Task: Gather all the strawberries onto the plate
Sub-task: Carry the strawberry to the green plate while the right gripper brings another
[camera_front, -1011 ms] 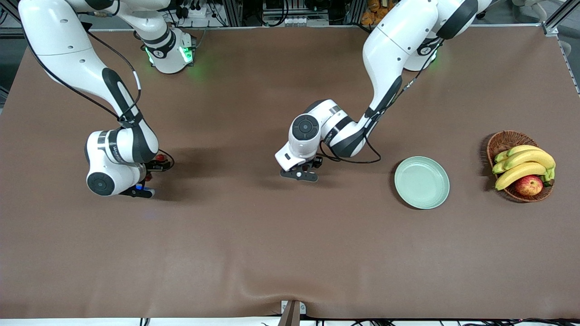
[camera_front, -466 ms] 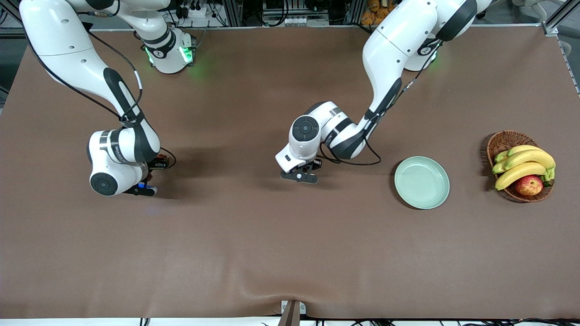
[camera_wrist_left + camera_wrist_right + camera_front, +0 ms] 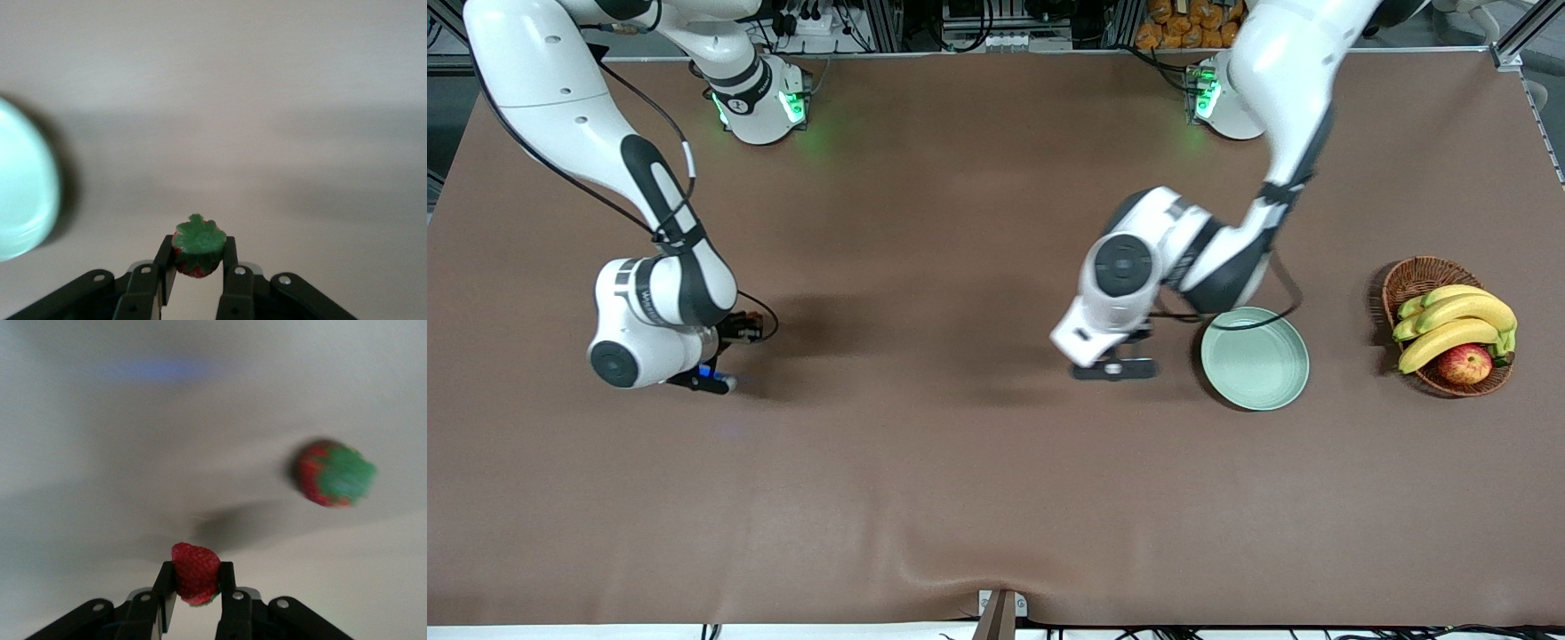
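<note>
While both arms reach down over the brown table (image 3: 960, 498), each pincer is pinching a strawberry. In the left wrist view the left pincer (image 3: 198, 263) is pressed onto a red strawberry with its green cap (image 3: 197, 244) facing the camera, and the pale mint-green plate (image 3: 23, 193) shows blurred at the left edge of that frame. In the front view the left pincer (image 3: 1116, 366) hangs well above the table just beside the plate (image 3: 1255, 357), right of the frame's centre; the berry it holds is hidden there under the wrist.

In the right wrist view the right pincer (image 3: 195, 587) grips a second strawberry (image 3: 195, 572), red side up, at the bottom centre of the frame. A third strawberry (image 3: 333, 472), blurred, red with a green cap, lies on the table in the right half of that frame, apart from the pincer. In the front view the right pincer (image 3: 725, 338) sits at the left of the frame, low over the table, well apart from the plate; neither berry can be made out there.

A brown wicker basket (image 3: 1414, 276) with bananas (image 3: 1458, 324) and a red-yellow apple (image 3: 1464, 364) stands at the right of the front view, near the plate, toward the left arm's end of the table
</note>
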Robot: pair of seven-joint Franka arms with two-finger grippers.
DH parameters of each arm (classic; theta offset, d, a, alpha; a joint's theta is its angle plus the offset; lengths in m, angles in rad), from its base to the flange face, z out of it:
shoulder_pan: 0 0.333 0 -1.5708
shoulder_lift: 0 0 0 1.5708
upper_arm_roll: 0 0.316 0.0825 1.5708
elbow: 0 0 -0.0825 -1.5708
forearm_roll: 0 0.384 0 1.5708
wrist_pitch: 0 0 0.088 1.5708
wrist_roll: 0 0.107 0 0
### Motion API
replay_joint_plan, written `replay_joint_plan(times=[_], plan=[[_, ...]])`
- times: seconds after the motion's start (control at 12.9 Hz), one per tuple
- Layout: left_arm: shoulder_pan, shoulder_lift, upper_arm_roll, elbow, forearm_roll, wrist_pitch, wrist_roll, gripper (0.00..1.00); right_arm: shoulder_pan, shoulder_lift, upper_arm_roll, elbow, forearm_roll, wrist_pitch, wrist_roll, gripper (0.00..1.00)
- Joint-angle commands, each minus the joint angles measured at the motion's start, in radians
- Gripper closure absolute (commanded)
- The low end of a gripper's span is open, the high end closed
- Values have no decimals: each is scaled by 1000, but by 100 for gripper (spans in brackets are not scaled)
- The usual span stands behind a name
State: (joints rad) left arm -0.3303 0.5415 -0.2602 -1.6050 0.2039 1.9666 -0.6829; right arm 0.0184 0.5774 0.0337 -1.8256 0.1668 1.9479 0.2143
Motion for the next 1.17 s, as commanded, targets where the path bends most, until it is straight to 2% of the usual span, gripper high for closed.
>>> replay_joint_plan(times=[0.0, 0.23, 0.47, 0.86, 0.93, 1.01, 1.09], plan=[[68, -64, -7, -67, 29, -99, 0, 100, 72, -11, 8, 127, 132, -21, 16, 100], [164, -74, -8, -99, 29, -109, 42, 100, 240, -7, 8, 198, 322, 0, 188, 100], [264, -51, -10, -134, 77, -69, 74, 100, 434, 31, 8, 206, 494, 219, 360, 100], [382, 31, -10, -187, 88, 118, 138, 100, 638, 175, 8, 282, 660, 514, 413, 100], [395, 41, -10, -197, 88, 158, 143, 87, 670, 206, 8, 304, 677, 566, 413, 100], [402, 46, -10, -197, 88, 169, 154, 62, 692, 232, 8, 324, 689, 606, 413, 100], [404, 43, -11, -197, 88, 169, 160, 3, 712, 252, 8, 342, 709, 629, 413, 100]])
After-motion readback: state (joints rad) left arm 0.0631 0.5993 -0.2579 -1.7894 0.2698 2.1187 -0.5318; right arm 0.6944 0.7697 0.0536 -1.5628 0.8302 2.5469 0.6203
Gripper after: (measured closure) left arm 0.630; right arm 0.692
